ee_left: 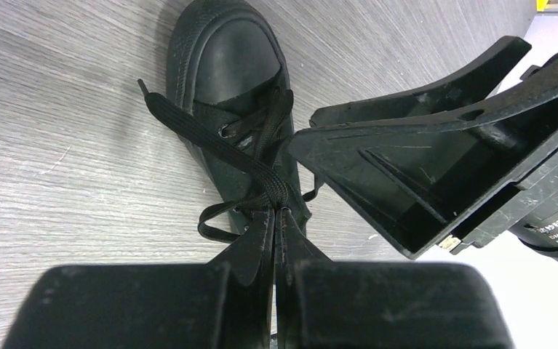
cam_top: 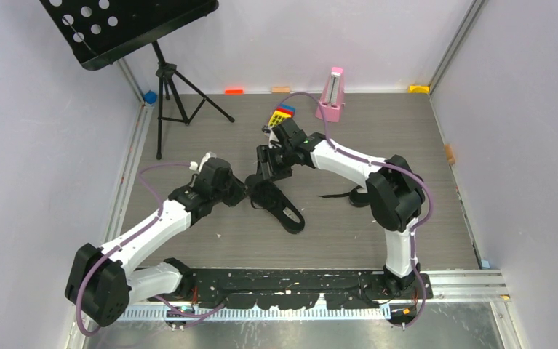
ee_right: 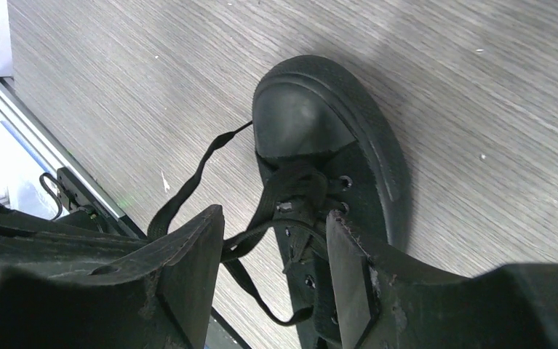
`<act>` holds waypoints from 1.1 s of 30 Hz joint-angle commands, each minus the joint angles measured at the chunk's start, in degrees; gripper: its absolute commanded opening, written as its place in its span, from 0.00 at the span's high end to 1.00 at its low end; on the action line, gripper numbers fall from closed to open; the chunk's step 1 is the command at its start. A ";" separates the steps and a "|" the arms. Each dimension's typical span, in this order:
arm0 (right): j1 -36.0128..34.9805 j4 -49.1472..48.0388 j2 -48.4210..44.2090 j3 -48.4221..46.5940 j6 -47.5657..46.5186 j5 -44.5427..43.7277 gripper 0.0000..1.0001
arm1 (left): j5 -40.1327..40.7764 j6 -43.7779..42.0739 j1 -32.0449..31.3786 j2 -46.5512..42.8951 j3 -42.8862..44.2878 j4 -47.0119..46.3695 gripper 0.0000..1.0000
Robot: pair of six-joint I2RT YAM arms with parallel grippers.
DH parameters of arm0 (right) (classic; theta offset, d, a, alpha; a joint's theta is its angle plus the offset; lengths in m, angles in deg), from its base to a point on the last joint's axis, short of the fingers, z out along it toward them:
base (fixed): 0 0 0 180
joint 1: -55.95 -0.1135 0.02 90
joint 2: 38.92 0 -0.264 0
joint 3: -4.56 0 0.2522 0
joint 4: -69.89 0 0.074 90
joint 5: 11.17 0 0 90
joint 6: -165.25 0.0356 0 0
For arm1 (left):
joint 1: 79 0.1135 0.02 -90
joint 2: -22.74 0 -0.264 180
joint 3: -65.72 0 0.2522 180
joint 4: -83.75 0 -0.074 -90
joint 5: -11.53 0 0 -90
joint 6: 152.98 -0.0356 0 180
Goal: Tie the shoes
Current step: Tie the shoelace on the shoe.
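Roughly in the middle of the bench (cam_top: 407,138) lies one shoe (cam_top: 284,211), with its toe pointing to the far edge and a little to the left. Both arms reach to its far end from the two sides.

The left pincer (ee_left: 276,218) is closed narrow, and its tips pinch a lace (ee_left: 210,134) just over the eyelets. This flat lace runs tight from the tips across the tongue and ends beside the toe cap. A small loop hangs on the left side of the shoe.

The right pincer (ee_right: 272,254) stands wide and holds nothing. Its fingers (ee_right: 188,269) are on both sides of the lacing, with crossed laces in the gap between them. One loose end lies on the bench beside the toe.

The other shoe (cam_top: 353,196) is toward the right edge, mostly hidden behind the right arm.

At the far edge stands a pink metronome (cam_top: 332,94), and a music stand (cam_top: 166,94) is in the far left corner.
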 commanded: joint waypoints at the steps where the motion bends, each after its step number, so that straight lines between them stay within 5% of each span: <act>1: -1.92 1.97 1.61 -4.20 0.54 -1.66 0.41 | -0.03 -2.15 -0.02 -1.26 -0.54 -1.87 1.00; 11: -4.77 5.54 5.22 -7.87 -1.35 -12.99 0.44 | 0.17 -3.29 -0.02 -1.05 0.00 -1.23 1.00; 17: -5.10 6.50 5.43 -8.64 -2.70 -16.95 0.73 | 1.06 -4.04 -0.02 -1.56 -0.25 0.15 1.00; 26: -3.34 6.34 -0.75 -7.34 -4.14 -21.32 0.97 | 2.73 -6.69 -0.02 -0.72 -0.77 3.48 1.00; 33: 2.16 5.37 -7.13 -2.55 -2.63 -30.03 1.00 | 3.65 -10.61 -0.03 -0.49 -1.22 6.42 1.00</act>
